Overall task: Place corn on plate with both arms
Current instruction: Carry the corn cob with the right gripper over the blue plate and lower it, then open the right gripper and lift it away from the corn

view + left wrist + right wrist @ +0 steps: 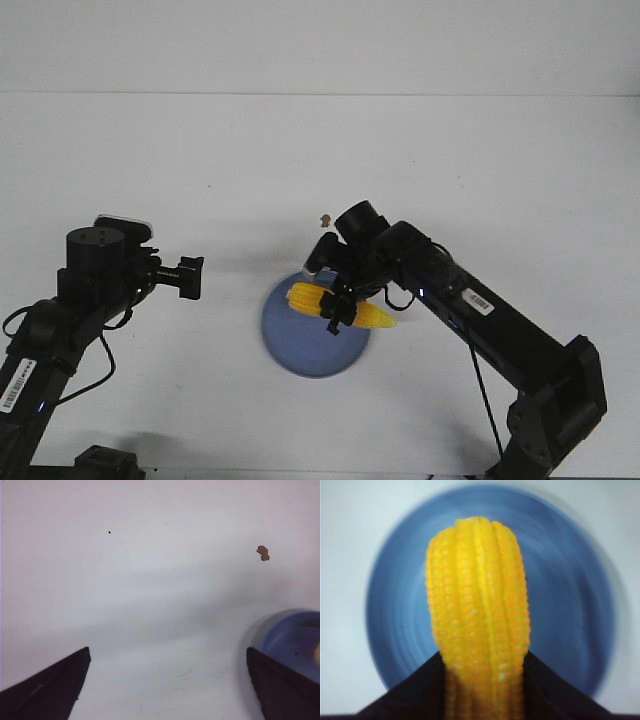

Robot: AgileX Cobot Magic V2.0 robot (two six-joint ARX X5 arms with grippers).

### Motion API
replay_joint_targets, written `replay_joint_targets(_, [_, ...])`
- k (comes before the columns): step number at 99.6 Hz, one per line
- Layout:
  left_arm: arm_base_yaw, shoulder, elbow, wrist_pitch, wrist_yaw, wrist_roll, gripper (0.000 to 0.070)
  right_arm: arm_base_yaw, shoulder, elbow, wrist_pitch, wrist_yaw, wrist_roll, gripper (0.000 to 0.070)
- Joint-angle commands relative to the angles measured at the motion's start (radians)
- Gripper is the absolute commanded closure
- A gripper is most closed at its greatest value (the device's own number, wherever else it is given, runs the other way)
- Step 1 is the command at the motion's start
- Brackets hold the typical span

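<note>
No legible writing — right gripper [338,312] clasps corn [306,299].

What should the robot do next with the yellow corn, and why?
Probably lower it a little and let go. The right gripper is shut on the corn, and the right wrist view shows the corn right over the blue plate. Whether it touches the plate yet is unclear. The left gripper is open and away from the plate.
</note>
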Motion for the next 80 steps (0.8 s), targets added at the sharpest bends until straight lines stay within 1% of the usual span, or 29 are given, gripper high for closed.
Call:
replay_joint_targets(1, [0.0,0.006,0.015,0.002,0.002,0.005,0.0063,0.01,0.017,0.014,0.022,0.034,0.051,0.0546])
replay_joint_targets(13, [0.0,0.006,0.015,0.002,0.002,0.004,0.0063,0.028,0.018,0.014,0.029,0.042,0.071,0.0471])
replay_joint_targets(24, [0.0,0.006,0.015,0.003,0.002,0.004,0.0063,0.028,0.018,0.014,0.029,0.042,0.093,0.0417])
replay_joint_targets(28, [0.0,0.006,0.015,0.003,0.002,0.004,0.0063,0.028,0.018,0.014,0.029,0.043,0.093,0.0383])
replay_joint_targets(32, [-0.001,0.006,0.015,0.004,0.002,0.003,0.0063,0.028,0.018,0.014,0.029,0.043,0.093,0.0311])
replay_joint_targets(41, [0.0,0.007,0.015,0.003,0.002,-0.003,0.0063,0.028,0.018,0.014,0.029,0.045,0.103,0.0079])
replay_joint_targets(43, [0.0,0.006,0.015,0.003,0.002,-0.003,0.0063,0.028,0.018,0.014,0.029,0.047,0.106,0.0043])
replay_joint_targets(45, [0.0,0.006,0.015,0.004,0.002,-0.004,0.0063,0.028,0.018,0.014,0.029,0.051,0.11,0.0022])
replay_joint_targets(47, [0.0,0.006,0.015,0.003,0.002,-0.004,0.0063,0.028,0.018,0.014,0.029,0.058,0.112,0.0012])
replay_joint_targets(58, [-0.001,0.006,0.015,0.003,0.002,-0.004,0.0063,0.028,0.018,0.014,0.035,0.093,0.11,0.0012])
replay_joint_targets(69, [0.0,0.006,0.015,0.005,0.002,-0.003,0.0063,0.019,0.015,0.014,0.068,0.092,0.096,0.0014])
replay_joint_targets(80, [-0.001,0.006,0.015,0.005,0.002,-0.003,0.0065,-0.026,-0.016,0.014,0.094,0.088,0.119,0.0015])
